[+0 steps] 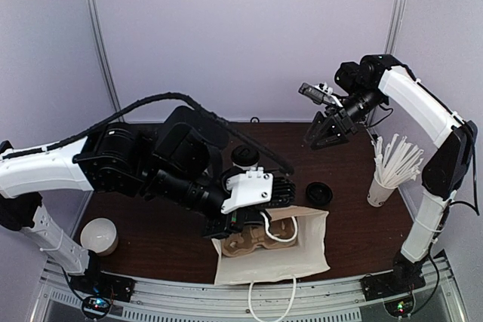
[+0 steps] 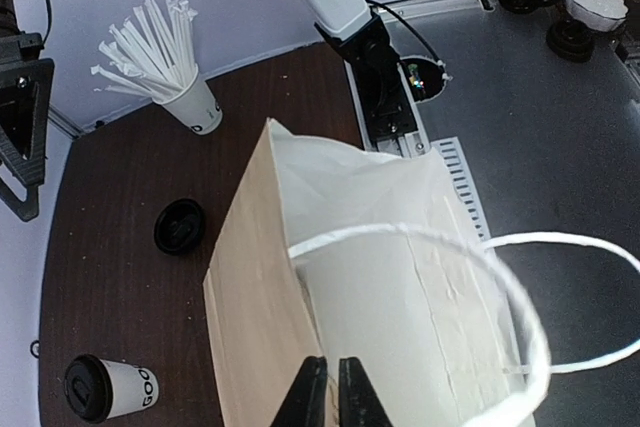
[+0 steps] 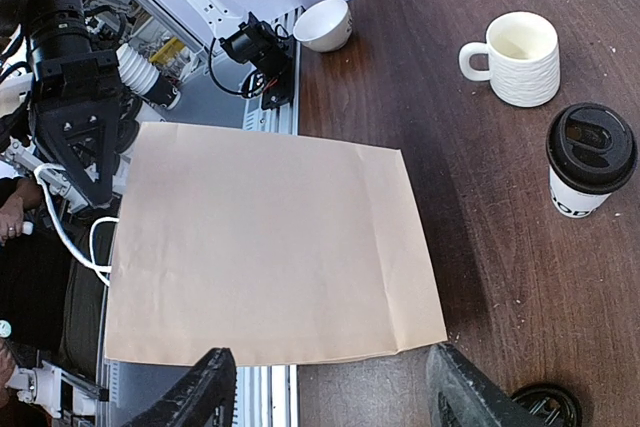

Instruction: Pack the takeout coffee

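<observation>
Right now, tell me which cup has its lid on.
The printed white paper cup, capped in black; the handled mug and the straw cup are open.

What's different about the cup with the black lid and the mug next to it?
The takeout coffee wears a black lid; the mug is open on top. The mug has a handle on its side; the takeout coffee has none. The takeout coffee has dark letters printed on it; the mug shows no letters. Both are pale and stand upright on the brown table.
</observation>
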You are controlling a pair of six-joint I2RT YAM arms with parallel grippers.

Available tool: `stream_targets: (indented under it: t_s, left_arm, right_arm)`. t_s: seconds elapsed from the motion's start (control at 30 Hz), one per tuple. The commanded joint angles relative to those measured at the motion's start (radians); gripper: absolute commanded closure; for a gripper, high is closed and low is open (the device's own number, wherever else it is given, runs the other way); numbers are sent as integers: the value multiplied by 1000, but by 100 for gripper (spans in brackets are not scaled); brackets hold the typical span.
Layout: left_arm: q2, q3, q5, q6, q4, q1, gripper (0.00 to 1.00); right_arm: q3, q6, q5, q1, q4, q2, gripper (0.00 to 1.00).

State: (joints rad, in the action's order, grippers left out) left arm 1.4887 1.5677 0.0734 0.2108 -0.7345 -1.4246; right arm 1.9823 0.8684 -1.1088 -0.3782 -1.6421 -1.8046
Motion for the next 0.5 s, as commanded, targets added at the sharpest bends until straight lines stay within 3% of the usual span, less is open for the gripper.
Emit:
stream_targets:
  t_s: [0.0,0.07,0.47]
  left_arm:
    - [1,26,44,-33,12,-9,96]
    - [0,25,52,-40,14,-15,100]
    - [6,12,138,-60,26,-23,100]
  right_arm:
    - [-5,16,-28,-12,-156,9,32]
    - [-9,17,-24,-15,-157,14,32]
    - [-41,23,-14,-31,-155,26,31]
